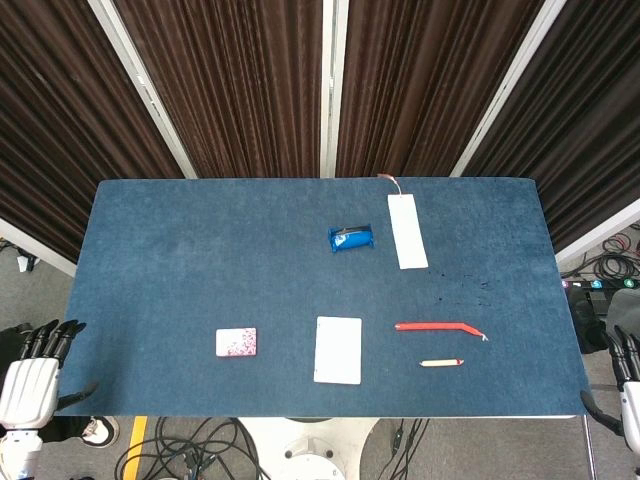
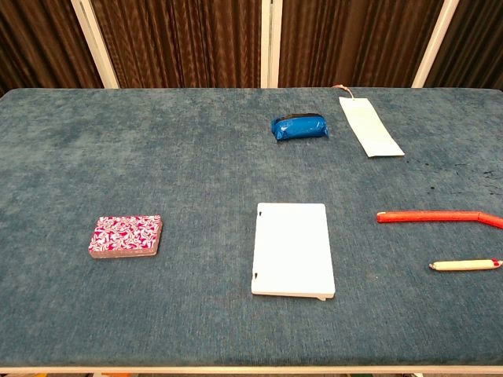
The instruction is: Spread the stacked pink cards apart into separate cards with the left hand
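Note:
A neat stack of pink patterned cards (image 1: pixel 236 342) (image 2: pixel 126 236) lies on the blue table (image 1: pixel 200 250) toward its front left. My left hand (image 1: pixel 33 372) hangs off the table's left front corner, well to the left of the cards, fingers apart and holding nothing. At the far right edge of the head view only part of my right hand (image 1: pixel 626 385) shows, also off the table; its fingers are apart and holding nothing. Neither hand appears in the chest view.
A white notepad (image 1: pixel 338 350) (image 2: pixel 292 249) lies right of the cards. Further right are a red bent stick (image 1: pixel 440 327) (image 2: pixel 436 216) and a short pencil (image 1: pixel 441 362) (image 2: pixel 465 265). A blue pouch (image 1: pixel 351 238) (image 2: pixel 299 126) and a white tag (image 1: pixel 407 230) (image 2: pixel 370 126) sit toward the back.

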Action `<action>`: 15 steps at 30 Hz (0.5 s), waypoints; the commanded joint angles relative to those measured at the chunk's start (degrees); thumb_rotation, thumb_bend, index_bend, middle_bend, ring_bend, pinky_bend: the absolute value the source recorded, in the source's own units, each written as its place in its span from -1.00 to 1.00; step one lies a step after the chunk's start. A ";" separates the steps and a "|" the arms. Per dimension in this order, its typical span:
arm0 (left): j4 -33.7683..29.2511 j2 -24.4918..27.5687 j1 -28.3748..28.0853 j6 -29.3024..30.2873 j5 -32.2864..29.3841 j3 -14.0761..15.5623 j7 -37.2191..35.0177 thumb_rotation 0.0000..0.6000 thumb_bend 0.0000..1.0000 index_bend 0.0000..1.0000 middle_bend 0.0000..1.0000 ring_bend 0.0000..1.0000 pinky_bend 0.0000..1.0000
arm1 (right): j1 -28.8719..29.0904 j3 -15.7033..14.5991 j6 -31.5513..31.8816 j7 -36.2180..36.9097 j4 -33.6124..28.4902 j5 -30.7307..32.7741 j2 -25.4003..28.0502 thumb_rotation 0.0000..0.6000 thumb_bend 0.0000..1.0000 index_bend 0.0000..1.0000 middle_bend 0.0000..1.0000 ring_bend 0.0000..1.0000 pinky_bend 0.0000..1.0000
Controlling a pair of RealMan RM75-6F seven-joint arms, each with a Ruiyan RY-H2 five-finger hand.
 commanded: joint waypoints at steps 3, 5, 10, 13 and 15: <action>0.26 -0.11 -0.06 0.18 0.23 -0.01 -0.19 1.00 -0.82 -0.65 -0.70 -0.86 -0.76 | 0.06 -0.03 -0.11 -0.09 -0.03 -0.06 -0.03 1.00 -0.73 -1.00 -1.00 -1.00 -1.00; 0.30 -0.16 -0.04 0.24 0.32 0.04 -0.20 1.00 -0.82 -0.65 -0.70 -0.86 -0.76 | 0.05 -0.06 -0.06 -0.07 -0.08 -0.14 0.00 1.00 -0.73 -1.00 -1.00 -1.00 -1.00; 0.06 -0.04 -0.20 0.28 0.53 -0.01 -0.12 1.00 -0.82 -0.65 -0.70 -0.86 -0.76 | 0.07 0.03 0.01 -0.10 -0.32 -0.15 0.15 1.00 -0.73 -1.00 -1.00 -1.00 -1.00; -0.69 0.35 -0.37 0.00 0.62 0.08 0.10 1.00 -0.82 -0.65 -0.70 -0.86 -0.76 | 0.11 0.07 0.03 -0.14 -0.90 -0.19 0.39 1.00 -0.73 -1.00 -1.00 -1.00 -1.00; -1.15 0.64 -0.50 -0.15 0.91 0.23 0.35 1.00 -0.82 -0.65 -0.70 -0.86 -0.76 | 0.13 0.14 0.23 -0.23 -1.35 -0.31 0.53 1.00 -0.73 -1.00 -1.00 -1.00 -1.00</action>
